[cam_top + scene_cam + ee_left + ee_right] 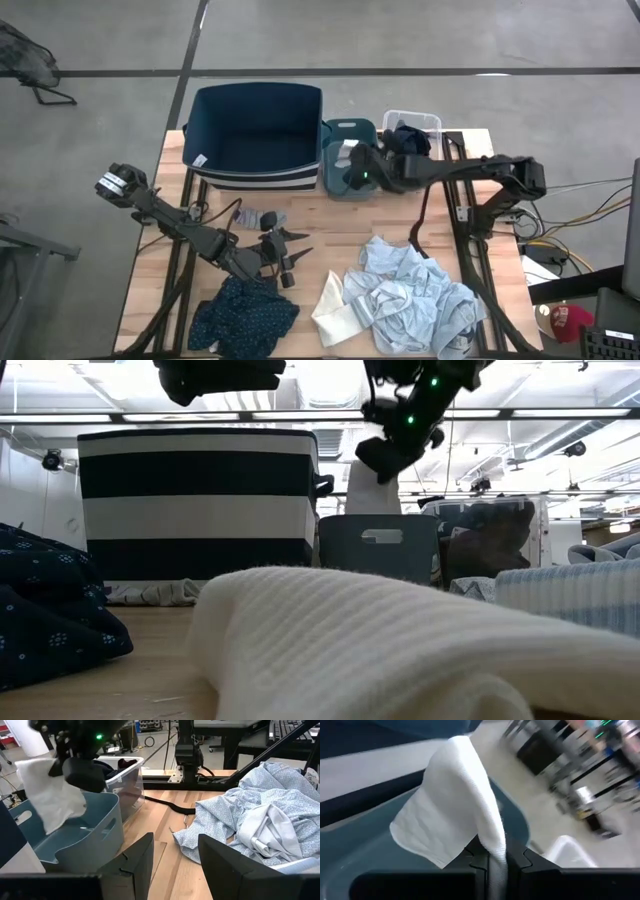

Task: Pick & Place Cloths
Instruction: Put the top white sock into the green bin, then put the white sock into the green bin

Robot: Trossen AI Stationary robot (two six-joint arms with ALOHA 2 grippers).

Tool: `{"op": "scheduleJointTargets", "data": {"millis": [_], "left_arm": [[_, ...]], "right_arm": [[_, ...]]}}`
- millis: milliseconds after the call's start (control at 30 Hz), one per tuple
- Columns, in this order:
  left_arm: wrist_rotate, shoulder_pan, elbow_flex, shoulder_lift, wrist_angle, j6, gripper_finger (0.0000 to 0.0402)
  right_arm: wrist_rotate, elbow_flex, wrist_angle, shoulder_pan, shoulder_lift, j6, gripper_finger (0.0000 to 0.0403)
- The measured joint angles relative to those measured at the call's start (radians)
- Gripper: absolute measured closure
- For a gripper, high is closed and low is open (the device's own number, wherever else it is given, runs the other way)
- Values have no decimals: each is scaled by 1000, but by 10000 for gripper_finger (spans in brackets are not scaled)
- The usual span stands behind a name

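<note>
Grey concrete floor surrounds the wooden desk, which carries 3 bins along its far edge: a navy bin with striped sides, a small teal bin beside it, and a clear bin holding dark fabric.

Over the teal bin hangs the right gripper, its jaws closed on a white cloth. That cloth is a small, finely ribbed piece, pinched at 1 edge and drooping in a soft fold above the teal bin's inside.

At the desk's near edge lie a crumpled heap of light blue shirts, a folded cream piece touching it, and a dark teal dotted piece toward the near-left corner. A small grey sock lies near the desk's middle.

The left gripper hovers above the desk between the sock and the dotted piece, its jaws apart and holding nothing.
</note>
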Motion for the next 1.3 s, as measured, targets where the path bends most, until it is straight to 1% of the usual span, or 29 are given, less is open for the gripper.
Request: {"op": "scheduleJointTargets", "data": {"millis": [67, 133, 233, 367, 400, 467, 600, 733, 833, 933, 1133, 1300], "left_arm": [[0, 0, 0, 0, -7, -2, 241], [0, 0, 0, 0, -8, -2, 241], [0, 1, 0, 0, -7, -2, 241], [7, 1, 0, 0, -7, -3, 241], [28, 1, 0, 0, -7, -3, 241], [112, 4, 0, 7, 0, 19, 241], [309, 11, 0, 41, 24, 147, 241], [432, 20, 10, 95, 46, 157, 241], [565, 21, 23, 148, 45, 210, 241], [661, 21, 52, 215, 40, 218, 241], [700, 23, 172, 329, -49, 151, 241], [706, 8, 212, 420, -81, 123, 241]], "right_arm": [[-65, 0, 1, -36, 0, 6, 370], [-103, 0, 2, -55, 0, 1, 356], [-127, 0, 2, -59, 0, -1, 327], [-142, 0, 2, -46, 0, 28, 278], [-143, 0, 2, -37, 0, 33, 265], [-143, 0, 5, -11, 0, 32, 242], [-143, 0, 40, 58, 0, -29, 206], [-136, 0, 57, 124, 0, -51, 181], [-136, 0, 63, 174, -2, -53, 167], [-136, 0, 66, 223, -3, -31, 155], [-136, 0, 67, 308, -3, -1, 139], [-136, -2, 62, 349, -1, 0, 131]]}}
